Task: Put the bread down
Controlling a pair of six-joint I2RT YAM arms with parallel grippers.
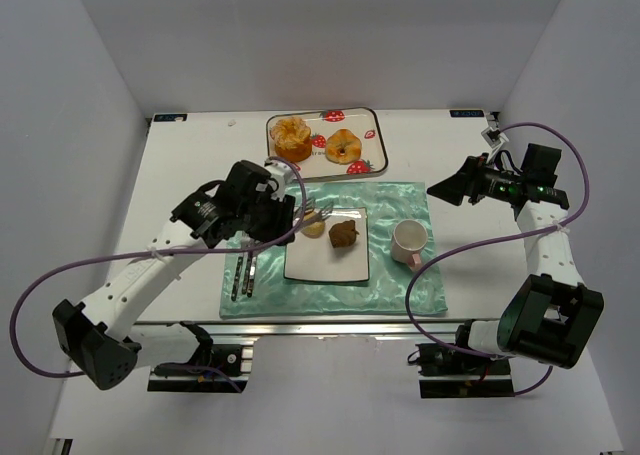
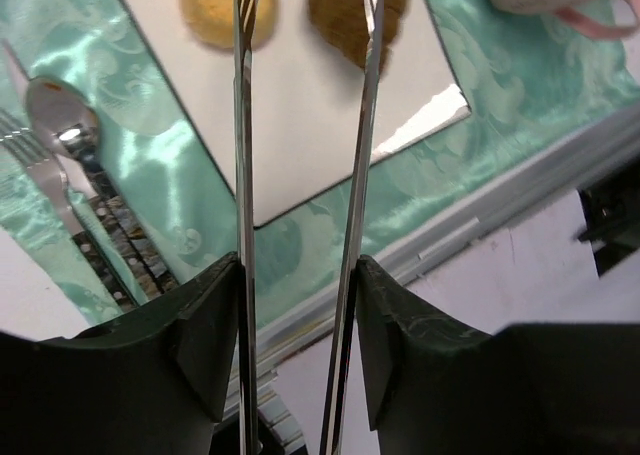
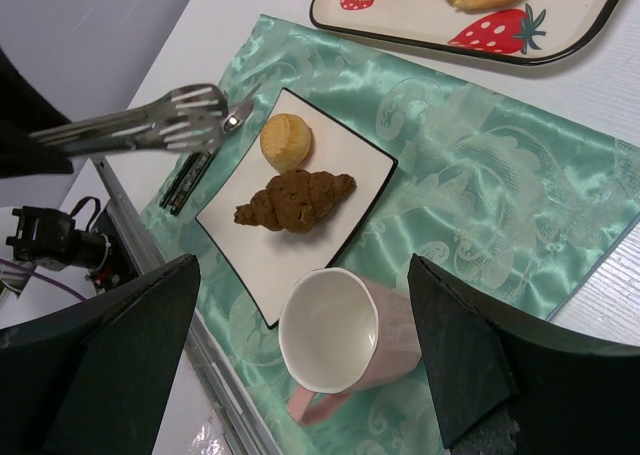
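Top view, table (image 1: 190, 155) white.

- Left gripper (image 2: 297, 275): clamped on a pair of metal tongs (image 1: 312, 213) and holding them by the handle end. In the left wrist view the two tong arms ran straight up the frame between the dark fingers (image 2: 205, 340).
- Tongs: arms stood apart, nothing between them. Slotted tips hung over the upper left edge of the plate (image 1: 330, 265). Whether they touched it, could not tell.
- Round bun (image 1: 313, 228): pale, sat on the plate at its upper left, just beside the tong tips.
- Croissant (image 1: 343, 233): dark brown, also on the plate, just right of the bun and close to it. Contact between the two not clear.
- Plate: square, white, lay on a green satin placemat (image 1: 400, 200) at centre frame.
- Pink mug (image 1: 408, 241): on the placemat, just right of the plate, empty.
- Fork (image 2: 30, 160) and spoon (image 2: 60, 125): side by side on the left strip of the placemat, left of the plate.
- Strawberry-print tray (image 1: 365, 125): upper centre, beyond the placemat, carried two golden pastries (image 1: 291, 135).
- Right gripper (image 1: 445, 188): at right of frame, fingers spread wide, held nothing, well apart from the plate.
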